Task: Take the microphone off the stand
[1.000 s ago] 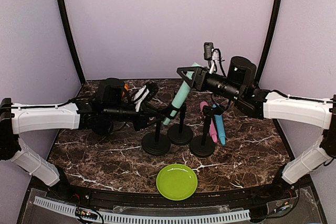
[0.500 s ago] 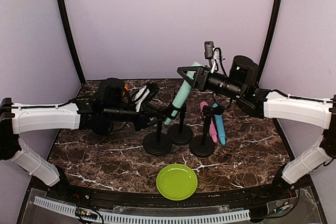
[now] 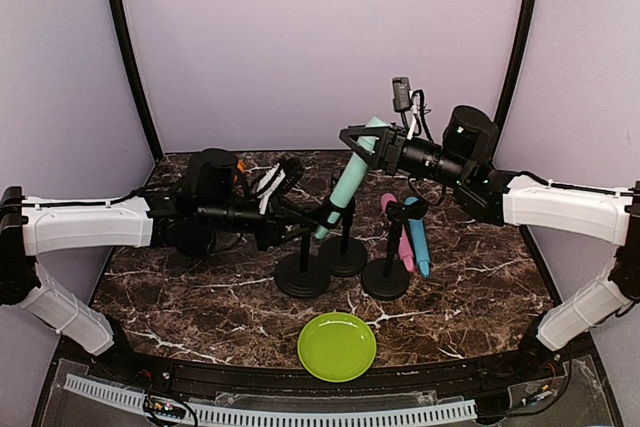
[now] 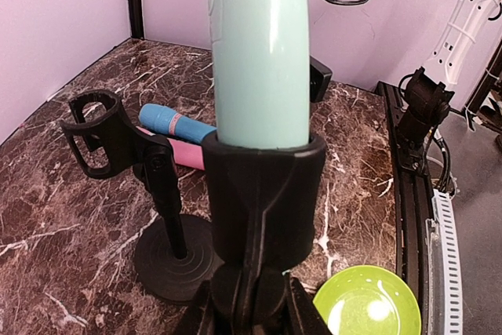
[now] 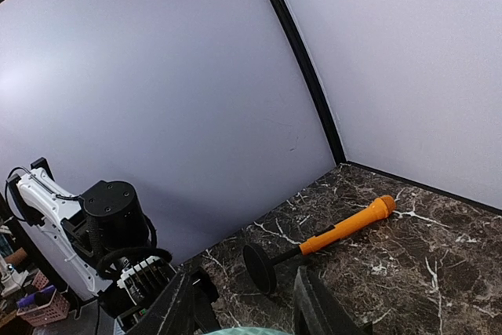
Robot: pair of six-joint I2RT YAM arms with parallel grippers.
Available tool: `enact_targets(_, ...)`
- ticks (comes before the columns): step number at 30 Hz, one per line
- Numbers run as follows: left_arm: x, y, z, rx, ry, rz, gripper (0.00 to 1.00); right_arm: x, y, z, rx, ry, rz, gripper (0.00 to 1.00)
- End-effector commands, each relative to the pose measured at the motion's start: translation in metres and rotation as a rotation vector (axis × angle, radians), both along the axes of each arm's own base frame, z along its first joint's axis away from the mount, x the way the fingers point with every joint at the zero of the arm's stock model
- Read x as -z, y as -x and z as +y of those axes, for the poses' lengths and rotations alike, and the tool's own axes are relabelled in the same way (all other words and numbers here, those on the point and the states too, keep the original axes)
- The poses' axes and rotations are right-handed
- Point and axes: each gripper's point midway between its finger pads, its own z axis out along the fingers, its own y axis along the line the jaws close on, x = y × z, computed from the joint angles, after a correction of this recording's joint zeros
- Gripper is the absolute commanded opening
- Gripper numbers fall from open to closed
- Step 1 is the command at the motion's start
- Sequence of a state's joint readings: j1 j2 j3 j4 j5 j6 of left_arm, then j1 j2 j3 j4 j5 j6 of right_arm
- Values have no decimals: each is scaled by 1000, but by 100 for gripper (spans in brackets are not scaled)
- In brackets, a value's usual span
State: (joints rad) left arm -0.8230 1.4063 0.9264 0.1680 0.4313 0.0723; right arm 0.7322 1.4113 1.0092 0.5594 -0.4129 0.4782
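The teal microphone (image 3: 349, 177) stands tilted in the clip (image 3: 329, 213) of a black stand whose round base (image 3: 302, 276) is held up off the marble table. My left gripper (image 3: 298, 219) is shut on the stand's neck just under the clip. In the left wrist view the teal microphone (image 4: 259, 45) rises out of the clip (image 4: 263, 194), with my left gripper (image 4: 249, 305) clamped below it. My right gripper (image 3: 358, 141) is closed around the microphone's upper end. In the right wrist view only a teal sliver (image 5: 248, 331) shows between the fingers (image 5: 179, 304).
Two more black stands (image 3: 344, 253) (image 3: 386, 278) are close to the right of the held one. A pink microphone (image 3: 402, 239) and a blue microphone (image 3: 419, 243) lie behind them. A green plate (image 3: 337, 346) sits near the front edge. An orange microphone (image 5: 346, 225) lies toppled with its stand at the back left.
My right gripper and the teal microphone's top have shifted slightly up and to the right. The stand base has shifted a little to the right. The left arm has hardly moved.
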Motion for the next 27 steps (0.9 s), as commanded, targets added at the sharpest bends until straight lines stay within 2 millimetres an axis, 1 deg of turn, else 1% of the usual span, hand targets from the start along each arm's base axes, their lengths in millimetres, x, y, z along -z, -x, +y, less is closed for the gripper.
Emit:
enact_targets(1, -11, -1, 10, -15, -1, -46, 0, -37, -13, -32, 137, -53, -89, 0)
enact_targets(7, -8, -7, 12, -52, -20, -53, 0, -31, -36, -48, 298, -23, -11, 0)
enact_targets(14, -4, -10, 13, -65, -32, -49, 0, -29, -44, -59, 376, -9, 21, 0)
enact_targets(19, -5, -10, 13, -64, -29, -48, 0, -29, -43, -58, 369, -3, 17, 0)
enact_targets(22, -5, -10, 12, -62, -29, -46, 0, -30, -39, -56, 349, -3, 1, 0)
enact_targets(27, -6, -6, 11, -44, -23, -41, 0, -39, -20, -47, 240, -27, -59, 0)
